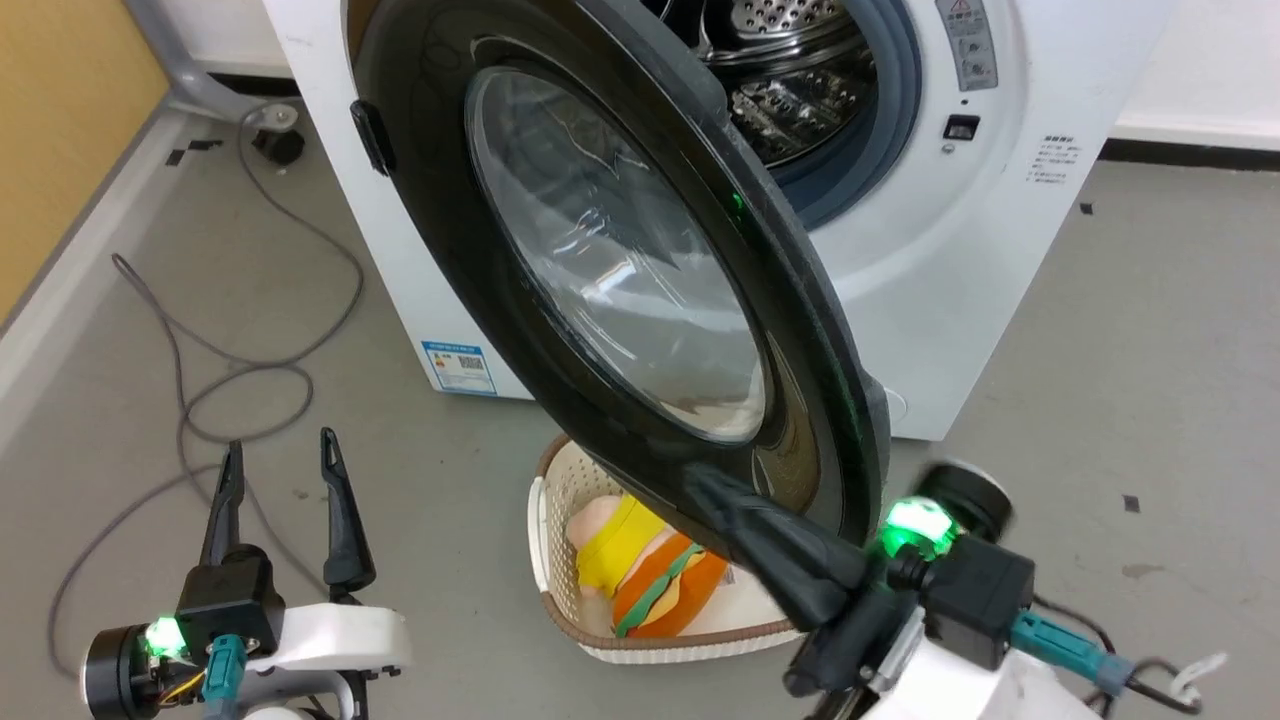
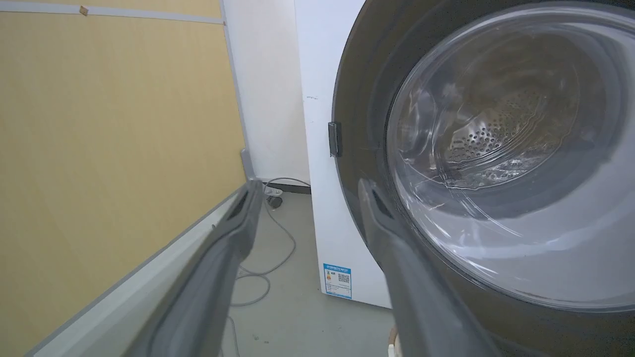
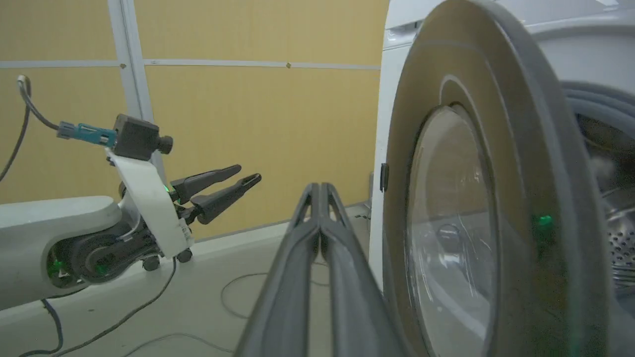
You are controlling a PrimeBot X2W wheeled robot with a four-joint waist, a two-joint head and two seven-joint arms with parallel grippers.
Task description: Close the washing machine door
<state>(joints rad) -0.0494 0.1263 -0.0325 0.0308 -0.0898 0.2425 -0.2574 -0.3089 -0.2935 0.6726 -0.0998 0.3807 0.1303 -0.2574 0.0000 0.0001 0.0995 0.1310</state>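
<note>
Head view, right claw (image 1: pixel 705 495): pinched together, empty, tips at washing machine door (image 1: pixel 600 260).
Left claw (image 1: pixel 282 450): wide, idle.
Door: you push steadily till latched.

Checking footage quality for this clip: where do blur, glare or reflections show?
Head view: the wrist behind the right claw is smeared, its green light blooming; pale reflections streak the washing machine door glass. Left wrist view: fingers of the left claw look soft. Right wrist view: dim overall, a green glint on the door rim.
</note>
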